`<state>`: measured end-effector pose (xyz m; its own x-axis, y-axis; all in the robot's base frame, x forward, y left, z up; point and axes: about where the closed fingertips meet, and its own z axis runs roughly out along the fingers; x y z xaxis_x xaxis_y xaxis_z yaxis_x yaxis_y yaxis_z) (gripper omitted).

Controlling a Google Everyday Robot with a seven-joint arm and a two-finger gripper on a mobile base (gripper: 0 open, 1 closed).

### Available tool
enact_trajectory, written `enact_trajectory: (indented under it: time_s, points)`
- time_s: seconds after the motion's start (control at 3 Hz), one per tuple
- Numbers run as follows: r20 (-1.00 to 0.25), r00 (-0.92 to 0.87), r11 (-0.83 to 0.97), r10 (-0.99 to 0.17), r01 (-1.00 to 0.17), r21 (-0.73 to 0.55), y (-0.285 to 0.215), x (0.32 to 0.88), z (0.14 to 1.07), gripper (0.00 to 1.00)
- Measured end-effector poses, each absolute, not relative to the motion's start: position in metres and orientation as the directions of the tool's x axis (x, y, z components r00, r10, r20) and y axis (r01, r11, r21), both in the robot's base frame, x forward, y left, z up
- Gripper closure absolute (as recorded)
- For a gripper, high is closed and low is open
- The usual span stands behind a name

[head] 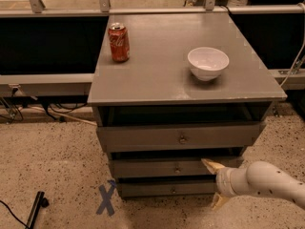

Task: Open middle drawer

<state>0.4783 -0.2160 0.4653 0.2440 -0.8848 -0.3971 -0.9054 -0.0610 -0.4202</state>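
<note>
The grey cabinet has three drawers stacked in its front. The middle drawer (162,167) is the second one, with a small round metal knob (177,168) at its centre. My gripper (213,185) comes in from the lower right on a white arm. It is open, with one tan fingertip (208,164) against the middle drawer's front, right of the knob, and the other fingertip (218,202) lower, near the floor.
On the cabinet top (157,70) stand a red soda can (118,42) at the back left and a white bowl (208,63) at the right. The top drawer (181,137) juts out a little. A blue X (106,199) marks the floor. A black object (35,209) lies at lower left.
</note>
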Motion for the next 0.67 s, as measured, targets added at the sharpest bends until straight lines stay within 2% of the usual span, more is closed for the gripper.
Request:
enact_trajectory:
  time_s: [0.67]
  points:
    - [-0.354, 0.239, -0.083, -0.904, -0.911, -0.404, -0.218, 0.49, 0.455, 0.0]
